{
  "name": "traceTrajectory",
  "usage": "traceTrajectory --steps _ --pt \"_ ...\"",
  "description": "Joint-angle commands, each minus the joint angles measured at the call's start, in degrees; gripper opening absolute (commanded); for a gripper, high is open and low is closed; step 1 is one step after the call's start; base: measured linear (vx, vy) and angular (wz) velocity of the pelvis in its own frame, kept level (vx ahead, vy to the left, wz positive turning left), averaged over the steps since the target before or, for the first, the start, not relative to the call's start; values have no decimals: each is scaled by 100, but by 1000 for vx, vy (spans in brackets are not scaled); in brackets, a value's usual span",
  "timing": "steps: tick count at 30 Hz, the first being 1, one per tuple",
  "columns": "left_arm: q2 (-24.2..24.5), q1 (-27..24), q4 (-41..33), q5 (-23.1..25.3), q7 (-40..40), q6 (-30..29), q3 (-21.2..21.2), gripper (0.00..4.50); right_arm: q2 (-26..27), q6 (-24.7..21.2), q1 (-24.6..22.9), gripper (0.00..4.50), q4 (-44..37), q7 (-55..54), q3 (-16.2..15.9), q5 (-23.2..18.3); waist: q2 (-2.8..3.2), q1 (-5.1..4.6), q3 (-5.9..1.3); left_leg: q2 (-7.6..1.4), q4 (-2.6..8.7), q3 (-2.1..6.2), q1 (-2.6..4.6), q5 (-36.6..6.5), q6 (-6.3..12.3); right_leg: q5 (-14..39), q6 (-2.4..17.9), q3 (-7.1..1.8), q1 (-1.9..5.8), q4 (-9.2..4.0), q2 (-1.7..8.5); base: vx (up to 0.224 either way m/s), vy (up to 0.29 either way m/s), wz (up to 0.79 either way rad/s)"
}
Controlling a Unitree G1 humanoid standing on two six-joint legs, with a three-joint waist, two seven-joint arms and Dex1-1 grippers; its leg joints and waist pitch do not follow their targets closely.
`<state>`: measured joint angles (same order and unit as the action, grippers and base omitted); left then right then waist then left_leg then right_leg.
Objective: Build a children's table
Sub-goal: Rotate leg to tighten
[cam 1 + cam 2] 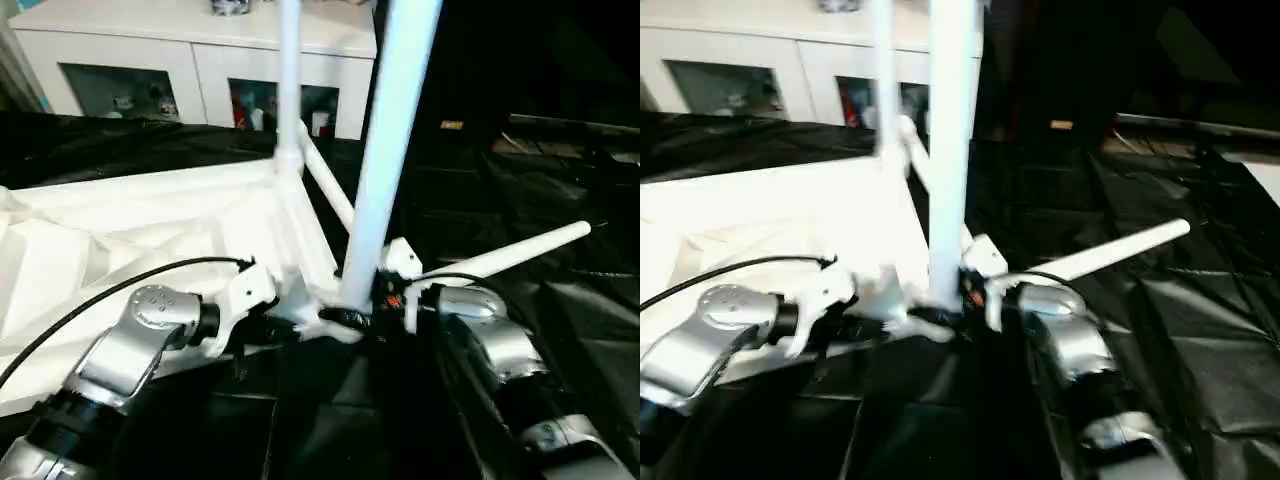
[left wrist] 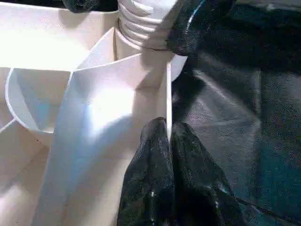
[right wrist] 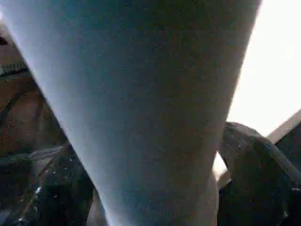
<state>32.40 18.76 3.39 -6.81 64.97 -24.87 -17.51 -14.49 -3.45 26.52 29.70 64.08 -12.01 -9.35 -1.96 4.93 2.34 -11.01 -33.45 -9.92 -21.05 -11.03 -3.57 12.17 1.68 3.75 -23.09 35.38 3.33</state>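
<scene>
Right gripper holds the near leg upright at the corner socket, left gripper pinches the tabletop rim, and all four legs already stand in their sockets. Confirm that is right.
Not all four. In the left eye view two legs stand: the near leg in the right gripper and a far leg. Two spare legs lie on the black sheet. The left gripper does pinch the tabletop rim.

left hand (image 2: 169, 141) pinched closed, right hand (image 3: 155, 188) clamped

Black sheeting (image 1: 520, 200) covers the work surface. On it lies the white tabletop (image 1: 120, 230), underside up, and 2 loose white legs lie flat just beside its near corner.
</scene>
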Motion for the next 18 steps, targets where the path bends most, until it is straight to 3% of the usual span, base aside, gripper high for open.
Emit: traceTrajectory --steps 1,3,5,6,13,18 --pt "-1 -13 -87 -126 262 84 -167 0 -89 -50 -60 391 -148 124 -138 64 49 -9 -283 -266 368 39 94 -627 387 154 1392 -301 327 -334 468 0 0 0" --pt "0 -9 -66 -104 256 109 -154 0 -94 -67 -71 391 -156 130 -137 61 37 -8 -261 -270 390 43 115 -946 171 721 1232 -321 309 -388 481 0 0 0" --pt "1 -7 -85 -113 252 79 -145 0 -108 -105 -84 391 -192 147 -144 48 30 -10 -258 -264 390 43 110 -980 110 831 1179 -330 307 -394 477 0 0 0" --pt "-3 -3 -91 -117 240 58 -137 0 -115 -130 -89 364 -208 162 -150 41 25 -5 -260 -258 388 44 108 -987 82 878 1139 -335 306 -398 478 0 0 0" --pt "16 -7 -96 -111 224 35 -139 0 -109 -232 -86 309 -224 184 -143 -10 15 -6 -300 -238 353 48 71 -619 163 278 1200 -323 336 -322 459 0 0 0" --pt "26 -12 -99 -121 230 26 -140 0 -91 -277 -117 277 -237 188 -157 -2 17 -3 -296 -237 350 48 71 -641 181 308 1226 -319 339 -327 464 0 0 0"
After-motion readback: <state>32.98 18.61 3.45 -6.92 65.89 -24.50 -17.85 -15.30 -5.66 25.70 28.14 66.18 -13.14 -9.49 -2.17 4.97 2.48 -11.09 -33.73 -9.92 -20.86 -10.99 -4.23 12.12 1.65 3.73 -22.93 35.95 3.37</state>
